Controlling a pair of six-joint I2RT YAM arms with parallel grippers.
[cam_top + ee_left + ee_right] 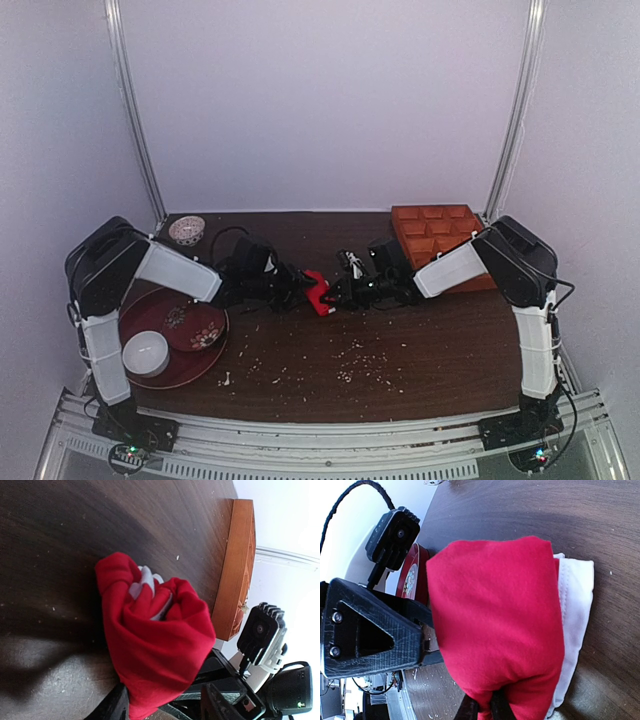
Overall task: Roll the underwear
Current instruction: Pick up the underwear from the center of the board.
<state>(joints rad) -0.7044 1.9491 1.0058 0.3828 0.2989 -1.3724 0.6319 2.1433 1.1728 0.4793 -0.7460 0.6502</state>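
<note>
Underwear: at the middle of the table, bunched into a tight red bundle between the two grippers. Cannot tell whether resting on the wood or held just off it.
Roll form: judged lumpy rather than a tidy cylinder. White waistband sticks out on the far side in the right wrist view.
Right gripper: at the bundle's 3 o'clock, clenched on a fold of red cloth, fingertips close together at the lower edge of its own view.
Left gripper: at the bundle's 9 o'clock, pressed into the cloth. Cannot tell whether clamped or released, though both fingers show.
Reason for hold: opposed ends pinned, probably to stop the wound fabric from springing open.
Stage: judged late, with winding largely done and tucking of the loose waistband outstanding.
Surroundings: orange compartment tray at 2 o'clock, red plate at 8 o'clock, both well apart from the bundle.
Risk: likely unrolling if either end is freed first.
</note>
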